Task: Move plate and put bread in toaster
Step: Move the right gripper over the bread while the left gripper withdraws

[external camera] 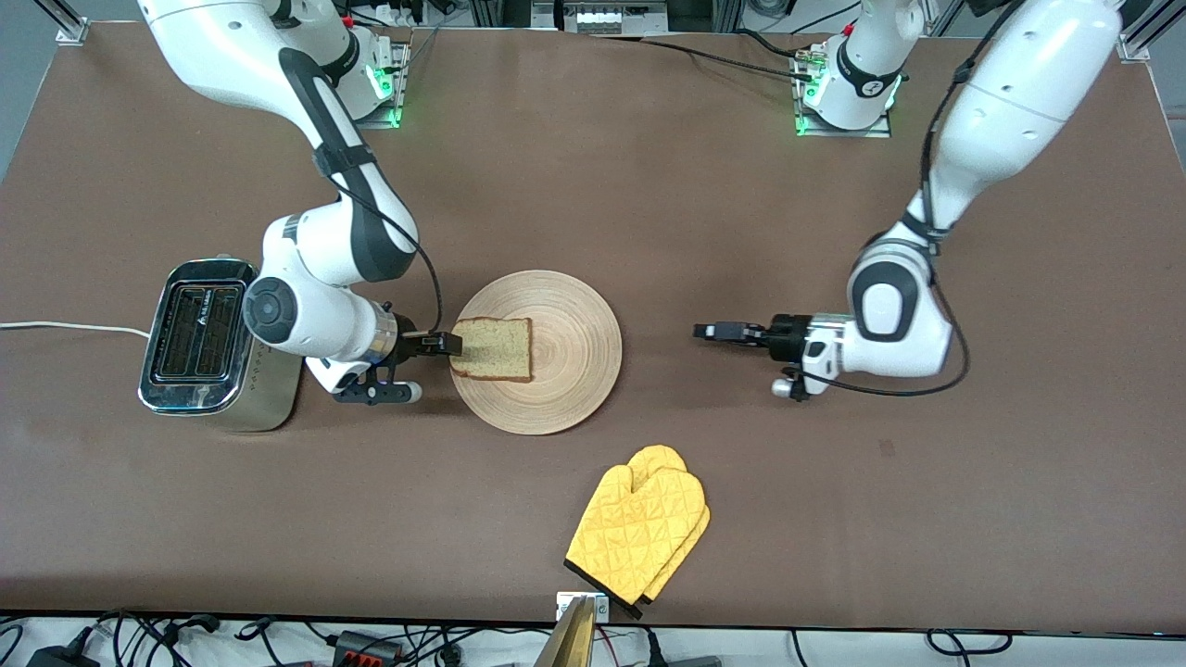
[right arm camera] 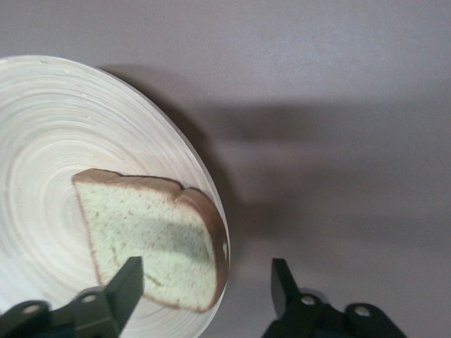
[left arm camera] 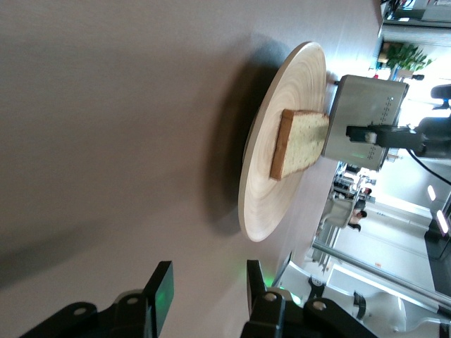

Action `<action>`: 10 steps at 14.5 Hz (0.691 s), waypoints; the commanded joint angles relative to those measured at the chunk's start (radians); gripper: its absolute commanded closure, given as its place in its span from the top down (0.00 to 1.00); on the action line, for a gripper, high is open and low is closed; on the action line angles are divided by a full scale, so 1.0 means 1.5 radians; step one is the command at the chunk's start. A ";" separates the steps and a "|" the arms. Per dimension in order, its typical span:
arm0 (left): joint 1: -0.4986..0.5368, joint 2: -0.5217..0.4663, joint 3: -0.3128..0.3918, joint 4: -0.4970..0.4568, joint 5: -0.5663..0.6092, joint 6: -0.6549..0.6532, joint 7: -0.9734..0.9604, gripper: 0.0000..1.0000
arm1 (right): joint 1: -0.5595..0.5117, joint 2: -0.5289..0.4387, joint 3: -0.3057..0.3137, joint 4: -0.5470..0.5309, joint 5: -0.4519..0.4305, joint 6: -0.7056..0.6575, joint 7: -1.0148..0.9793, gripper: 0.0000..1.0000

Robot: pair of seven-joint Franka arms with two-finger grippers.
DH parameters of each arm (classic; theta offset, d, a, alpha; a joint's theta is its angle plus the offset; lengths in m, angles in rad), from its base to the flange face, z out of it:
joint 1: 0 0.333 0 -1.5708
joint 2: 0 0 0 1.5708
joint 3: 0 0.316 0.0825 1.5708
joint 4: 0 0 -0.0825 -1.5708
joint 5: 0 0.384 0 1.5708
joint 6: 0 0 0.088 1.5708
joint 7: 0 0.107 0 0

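Observation:
The light-wood plate [external camera: 565,371] lies mid-table with the bread [external camera: 496,349] flat on it, at the rim nearest the toaster [external camera: 199,343]. The chrome-topped toaster stands toward the right arm's end of the table. My right gripper [external camera: 451,345] is low at that rim and open. In the right wrist view it [right arm camera: 206,282] straddles the bread's [right arm camera: 151,236] crust edge, one finger over the slice and the other over the table beside the plate [right arm camera: 56,141]. My left gripper [external camera: 701,331] is drawing back, open and empty over bare table toward the left arm's end, its [left arm camera: 204,292] fingers pointing at the plate [left arm camera: 268,190].
A pair of yellow oven mitts [external camera: 639,533] lies nearer the front camera than the plate. The toaster's white cord [external camera: 65,326] runs off the table's edge at the right arm's end. The right arm's elbow hangs over the toaster.

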 commanded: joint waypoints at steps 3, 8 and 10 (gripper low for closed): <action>0.092 -0.057 -0.002 0.090 0.201 -0.188 -0.133 0.51 | 0.032 0.019 -0.004 0.020 -0.070 0.014 0.047 0.68; 0.119 -0.080 -0.004 0.272 0.384 -0.379 -0.223 0.58 | 0.046 0.032 -0.006 0.033 -0.071 0.013 0.049 0.56; 0.116 -0.106 -0.010 0.297 0.441 -0.403 -0.253 0.58 | 0.046 0.036 -0.007 0.033 -0.071 0.010 0.049 0.56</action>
